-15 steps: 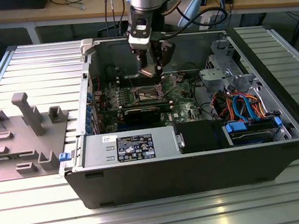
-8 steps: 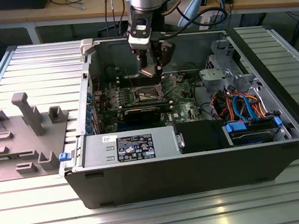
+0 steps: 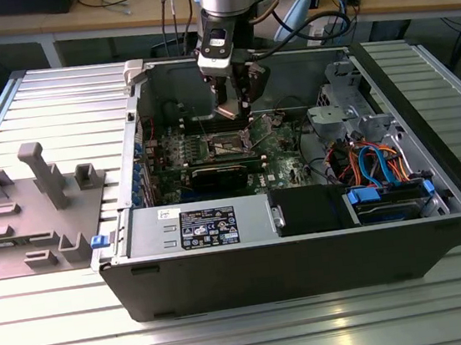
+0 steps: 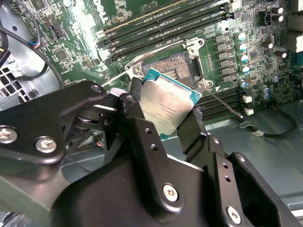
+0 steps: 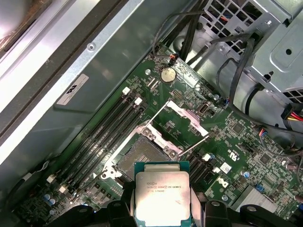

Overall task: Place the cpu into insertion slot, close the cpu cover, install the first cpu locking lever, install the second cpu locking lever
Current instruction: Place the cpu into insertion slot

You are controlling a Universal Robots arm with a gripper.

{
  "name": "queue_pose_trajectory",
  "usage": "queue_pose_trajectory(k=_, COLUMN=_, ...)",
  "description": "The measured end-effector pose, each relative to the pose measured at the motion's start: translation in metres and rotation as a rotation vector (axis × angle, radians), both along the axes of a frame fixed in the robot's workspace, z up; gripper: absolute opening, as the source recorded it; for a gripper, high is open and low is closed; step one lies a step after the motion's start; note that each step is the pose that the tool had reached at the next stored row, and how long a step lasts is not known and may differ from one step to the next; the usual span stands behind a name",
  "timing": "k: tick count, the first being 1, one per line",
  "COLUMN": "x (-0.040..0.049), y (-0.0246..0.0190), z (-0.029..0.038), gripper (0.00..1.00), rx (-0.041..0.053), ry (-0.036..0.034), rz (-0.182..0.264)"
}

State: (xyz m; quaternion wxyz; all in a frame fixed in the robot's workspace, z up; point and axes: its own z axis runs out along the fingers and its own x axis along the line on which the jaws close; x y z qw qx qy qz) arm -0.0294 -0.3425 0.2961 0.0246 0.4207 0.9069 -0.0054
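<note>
Hovering over the small square dark socket [image 5: 142, 158], the black gripper [image 4: 165, 113] has its jaws clamped on the flat silver-topped cpu chip [image 5: 162, 196]. I reckon level and corner-matched matters, no forcing. Thin silver cover frame [image 5: 187, 118] is flipped open; socket's empty inside the grey computer case [image 3: 226, 274].

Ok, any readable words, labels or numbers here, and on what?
cpu in the gripper: printed lines on its lid, too fine to quote surely.
Power supply label: too small to read.
Case wall sticker: too small to read.
Green circuit board: white markings, too small to read.
</note>
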Motion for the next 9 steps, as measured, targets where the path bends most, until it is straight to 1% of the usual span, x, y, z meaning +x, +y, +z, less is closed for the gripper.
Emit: queue_pose_trajectory(k=9, x=0.0, y=0.0, z=-0.0003, gripper=0.55, rx=0.0, ry=-0.0001, rz=-0.006)
